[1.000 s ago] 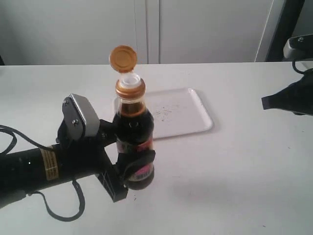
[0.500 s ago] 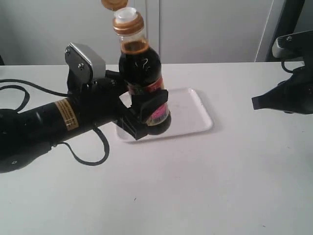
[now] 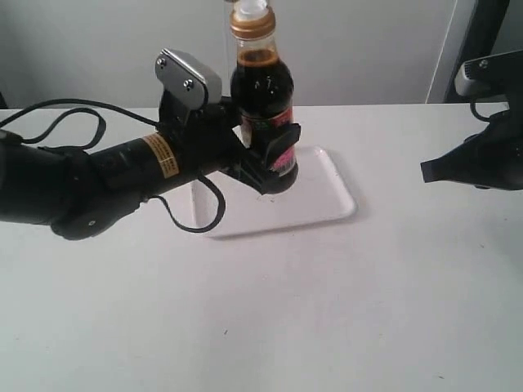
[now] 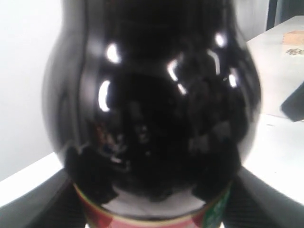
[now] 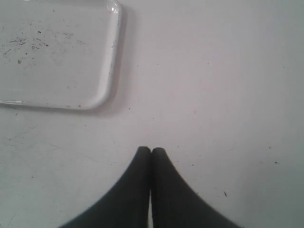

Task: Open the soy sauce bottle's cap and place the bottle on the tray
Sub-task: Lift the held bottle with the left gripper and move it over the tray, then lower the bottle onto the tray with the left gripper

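Bottle held above the tray

The bottle (image 3: 263, 106) was clamped upright by the left gripper (image 3: 274, 159) over the tray (image 3: 331, 192). The right gripper (image 5: 151, 156), jaws together, was kept far right.

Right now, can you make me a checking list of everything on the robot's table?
Surface: white table, a few small dark specks.
Soy sauce bottle: upright, held up over the tray.
Cap: mostly cut off at the picture's top; flipped open.
Tray: white, flat on the table, dark specks inside.
Clutter: nothing seen.
Left tool: clamped on the bottle's label.
Right tool: shut, holding nothing, off to the side above the table.
Cables: black cable looping under the left arm.
Surroundings: pale wall panels behind.
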`<state>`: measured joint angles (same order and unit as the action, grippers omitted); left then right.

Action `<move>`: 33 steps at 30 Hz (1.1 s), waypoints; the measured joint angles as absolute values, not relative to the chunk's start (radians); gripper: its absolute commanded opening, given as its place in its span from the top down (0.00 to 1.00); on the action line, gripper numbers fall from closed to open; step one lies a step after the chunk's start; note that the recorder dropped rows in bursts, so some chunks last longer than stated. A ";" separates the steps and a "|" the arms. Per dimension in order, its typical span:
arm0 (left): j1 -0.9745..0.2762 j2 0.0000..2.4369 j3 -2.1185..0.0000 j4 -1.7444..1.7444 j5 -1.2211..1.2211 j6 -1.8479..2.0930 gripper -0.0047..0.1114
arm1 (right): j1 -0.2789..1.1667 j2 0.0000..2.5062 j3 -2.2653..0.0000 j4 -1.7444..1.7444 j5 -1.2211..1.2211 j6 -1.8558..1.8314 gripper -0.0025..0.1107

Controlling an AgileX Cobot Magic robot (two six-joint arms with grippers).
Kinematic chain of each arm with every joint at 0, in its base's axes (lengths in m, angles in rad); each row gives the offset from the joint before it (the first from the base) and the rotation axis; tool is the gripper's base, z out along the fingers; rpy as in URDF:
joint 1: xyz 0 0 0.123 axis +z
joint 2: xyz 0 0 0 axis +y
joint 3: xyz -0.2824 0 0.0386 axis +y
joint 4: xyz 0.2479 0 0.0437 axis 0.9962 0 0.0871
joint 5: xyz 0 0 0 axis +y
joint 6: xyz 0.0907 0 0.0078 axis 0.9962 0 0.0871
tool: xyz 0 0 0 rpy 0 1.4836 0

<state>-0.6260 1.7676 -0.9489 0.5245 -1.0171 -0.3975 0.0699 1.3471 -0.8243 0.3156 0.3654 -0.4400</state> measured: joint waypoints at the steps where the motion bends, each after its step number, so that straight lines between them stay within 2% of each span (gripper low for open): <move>1: -0.626 1.783 -0.966 0.519 -1.003 -0.395 0.96 | 0.070 1.347 -0.824 0.316 0.365 -0.440 0.98; 23: -0.561 2.059 -1.259 0.442 -0.871 -0.388 0.96 | 0.070 1.347 -0.824 0.337 0.363 -0.440 0.98; 33: -0.561 2.133 -1.291 0.440 -0.869 -0.425 0.96 | 0.070 1.347 -0.824 0.337 0.355 -0.440 0.98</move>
<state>-0.5615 2.1332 -1.2910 0.4397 -0.8693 -0.4254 0.0699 1.3471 -0.8243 0.3372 0.3555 -0.4400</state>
